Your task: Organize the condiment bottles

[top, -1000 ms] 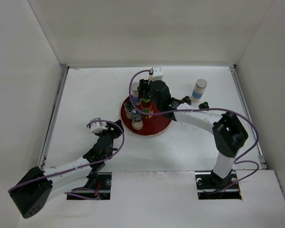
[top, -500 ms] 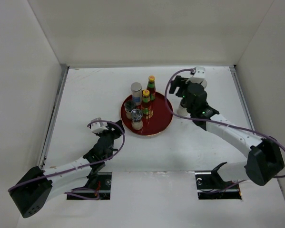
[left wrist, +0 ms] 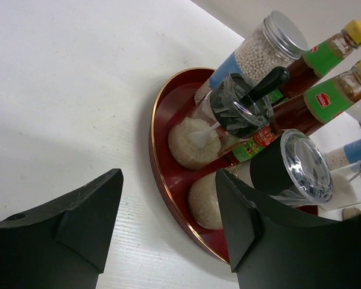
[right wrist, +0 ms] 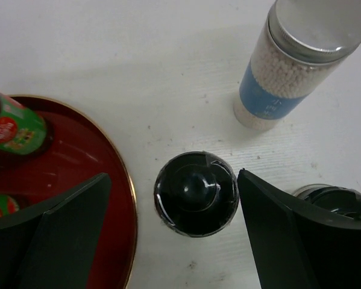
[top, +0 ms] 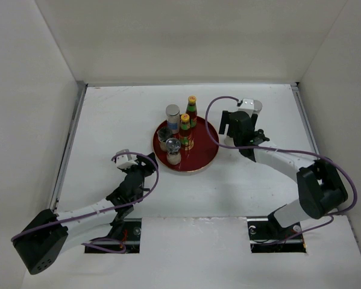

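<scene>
A round red plate holds two dark-red sauce bottles, a silver-lidded shaker and two glass jars. In the right wrist view, a black-capped shaker stands on the table just right of the plate rim. My right gripper is open above it, a finger on either side, not touching. My right gripper hides this shaker in the top view. My left gripper is open and empty, low by the plate's near-left rim; it also shows in the top view.
A silver-lidded shaker with a blue label stands on the table behind the black-capped one; its lid shows in the top view. Another black-topped item sits close on the right. White walls enclose the table.
My right arm left the plate, swung right and came down over the black-capped shaker. The two sauce bottles now stand uncovered on the plate. The left arm has hardly moved.
</scene>
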Motion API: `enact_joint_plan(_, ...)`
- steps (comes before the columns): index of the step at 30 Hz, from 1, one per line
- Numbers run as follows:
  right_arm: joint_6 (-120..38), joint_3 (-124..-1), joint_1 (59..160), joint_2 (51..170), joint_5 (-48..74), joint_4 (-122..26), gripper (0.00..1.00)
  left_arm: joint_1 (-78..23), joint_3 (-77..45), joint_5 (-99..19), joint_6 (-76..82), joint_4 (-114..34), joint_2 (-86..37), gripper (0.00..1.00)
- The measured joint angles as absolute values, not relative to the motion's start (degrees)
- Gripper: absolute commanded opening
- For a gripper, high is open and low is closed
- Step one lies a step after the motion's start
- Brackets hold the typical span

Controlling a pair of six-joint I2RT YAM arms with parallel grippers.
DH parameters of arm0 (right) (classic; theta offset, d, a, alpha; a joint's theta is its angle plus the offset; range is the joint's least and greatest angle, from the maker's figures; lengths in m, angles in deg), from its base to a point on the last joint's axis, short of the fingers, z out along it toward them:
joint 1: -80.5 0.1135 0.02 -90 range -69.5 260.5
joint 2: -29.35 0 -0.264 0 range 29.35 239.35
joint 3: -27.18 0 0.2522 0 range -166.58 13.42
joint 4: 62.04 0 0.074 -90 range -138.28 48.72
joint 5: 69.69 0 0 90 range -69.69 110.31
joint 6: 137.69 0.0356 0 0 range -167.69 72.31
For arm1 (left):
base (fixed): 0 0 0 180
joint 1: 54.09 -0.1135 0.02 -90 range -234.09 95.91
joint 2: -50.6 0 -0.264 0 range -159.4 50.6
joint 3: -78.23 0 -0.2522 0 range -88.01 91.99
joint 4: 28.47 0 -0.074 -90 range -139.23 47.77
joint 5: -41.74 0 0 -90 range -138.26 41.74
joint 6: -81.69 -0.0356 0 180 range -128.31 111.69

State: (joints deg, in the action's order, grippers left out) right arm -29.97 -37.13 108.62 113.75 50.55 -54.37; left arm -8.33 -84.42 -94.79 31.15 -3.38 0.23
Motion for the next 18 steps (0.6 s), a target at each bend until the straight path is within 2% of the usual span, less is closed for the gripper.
enact_joint_plan(3,-29.43,-37.48,107.59,115.91,50.66,-53.3,0.9,-8.33,-84.42,-94.76,31.15,-3.36,0.28,0.62)
enact_joint_plan(6,-28.71,-37.54,106.72,117.02,50.72,-52.45,0.82,-8.33,-84.42,-94.74,31.15,-3.36,0.25,0.62)
enact_joint_plan(8,-28.18,-37.74,106.39,117.64,50.72,-51.94,0.74,-8.33,-84.42,-94.74,31.15,-3.36,0.28,0.62)
enact_joint_plan(10,-27.55,-37.87,106.33,117.92,50.64,-51.64,0.61,-8.31,-84.42,-94.74,31.15,-3.33,0.19,0.62)
enact_joint_plan(12,-26.91,-37.87,106.35,117.88,50.77,-51.42,0.54,-8.33,-84.42,-94.74,31.15,-3.36,0.03,0.62)
enact_joint_plan(18,-27.99,-37.87,107.77,115.76,51.77,-51.51,0.51,-8.33,-84.42,-94.68,31.17,-3.2,-0.73,0.62)
